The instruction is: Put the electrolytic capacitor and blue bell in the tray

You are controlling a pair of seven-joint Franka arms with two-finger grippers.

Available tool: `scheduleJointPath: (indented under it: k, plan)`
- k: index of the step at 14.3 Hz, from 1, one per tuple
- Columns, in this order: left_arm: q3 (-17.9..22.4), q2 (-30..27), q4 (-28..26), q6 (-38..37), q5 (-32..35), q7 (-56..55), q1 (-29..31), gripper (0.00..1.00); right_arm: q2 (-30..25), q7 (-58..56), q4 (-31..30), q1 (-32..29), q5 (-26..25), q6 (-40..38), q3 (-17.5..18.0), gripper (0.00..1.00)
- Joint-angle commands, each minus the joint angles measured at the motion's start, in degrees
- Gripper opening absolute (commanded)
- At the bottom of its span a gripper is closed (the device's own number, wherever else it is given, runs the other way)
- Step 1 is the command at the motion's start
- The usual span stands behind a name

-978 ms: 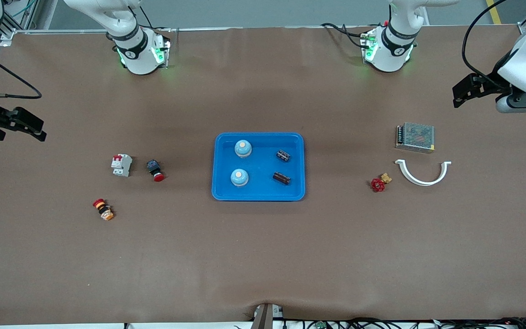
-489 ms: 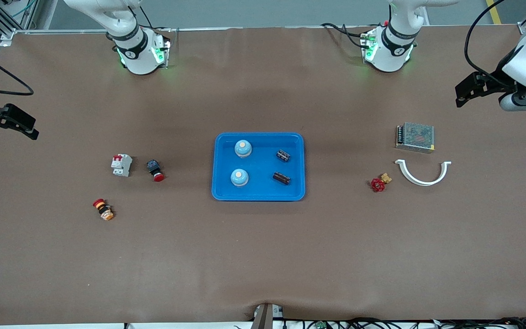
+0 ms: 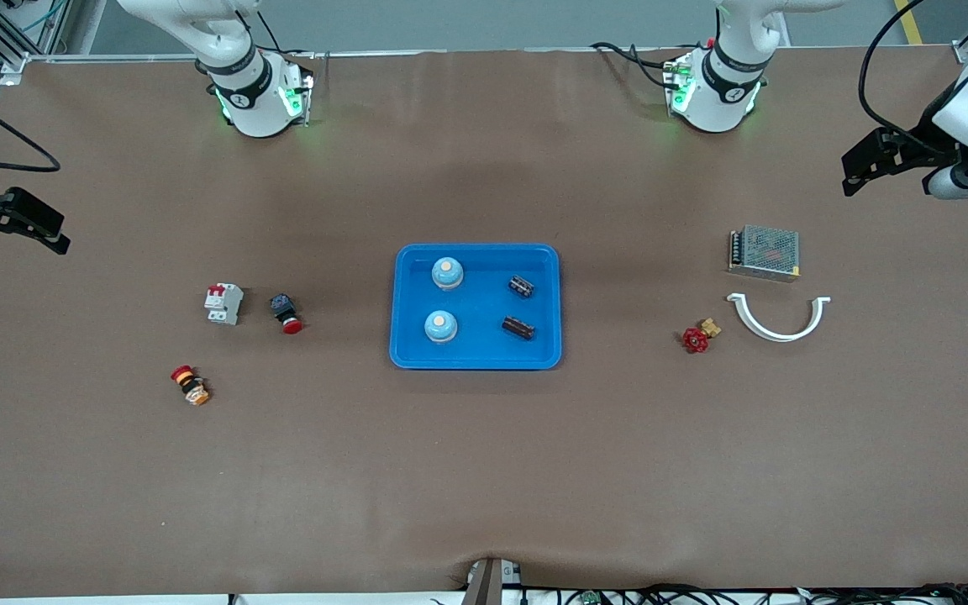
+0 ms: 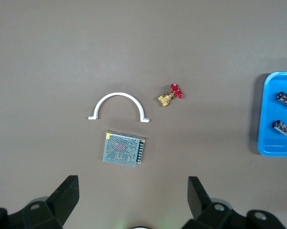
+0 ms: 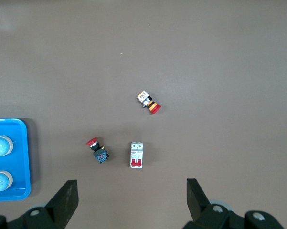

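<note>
Both bells and both capacitors already lie in the tray, so the left gripper and right gripper, wide open, empty, well apart from the tray, need only wait.

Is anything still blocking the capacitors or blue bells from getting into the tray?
Nothing visible does: two blue bells and two capacitors already lie in the tray. Left gripper and right gripper hang open over the table's ends.

left gripper and right gripper hang high (jaws wide apart).
</note>
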Motion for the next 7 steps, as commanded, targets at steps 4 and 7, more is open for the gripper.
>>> scheduleJointPath:
  k: [4, 7]
  plan:
    - [0.46, 1.13, 1.82, -0.27, -1.42, 0.63, 0.13, 1.0, -0.3, -0.28, 0.59, -0.03, 0.16, -1.06, 0.0, 1.0]
    - [0.38, 1.21, 1.91, -0.27, -1.24, 0.37, -0.05, 1.0, -0.3, -0.28, 0.59, -0.03, 0.16, -1.06, 0.0, 1.0]
